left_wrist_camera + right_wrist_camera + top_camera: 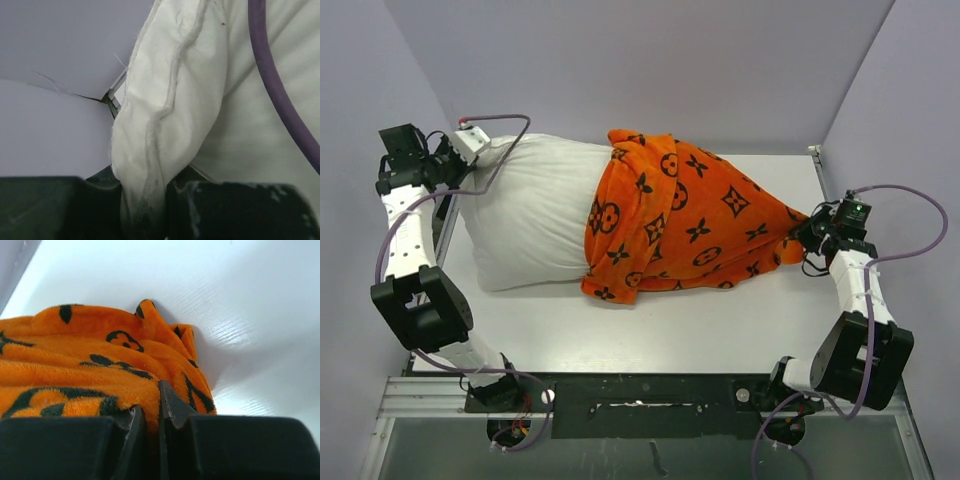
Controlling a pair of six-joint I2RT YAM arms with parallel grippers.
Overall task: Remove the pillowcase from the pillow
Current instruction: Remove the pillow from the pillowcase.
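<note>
The white pillow (530,215) lies across the table with its left half bare. The orange pillowcase (685,220) with black motifs covers its right half. My left gripper (472,145) is at the pillow's upper left corner, shut on a bunched seam of the pillow (150,150), which runs down between the jaws. My right gripper (807,236) is at the far right tip of the cover, shut on a fold of the pillowcase (90,375). The orange cloth is pinched between its fingertips (170,402).
Grey walls close in the table (650,330) at the back and both sides. A purple cable (280,100) hangs across the left wrist view in front of the pillow. The black base rail (650,400) runs along the near edge.
</note>
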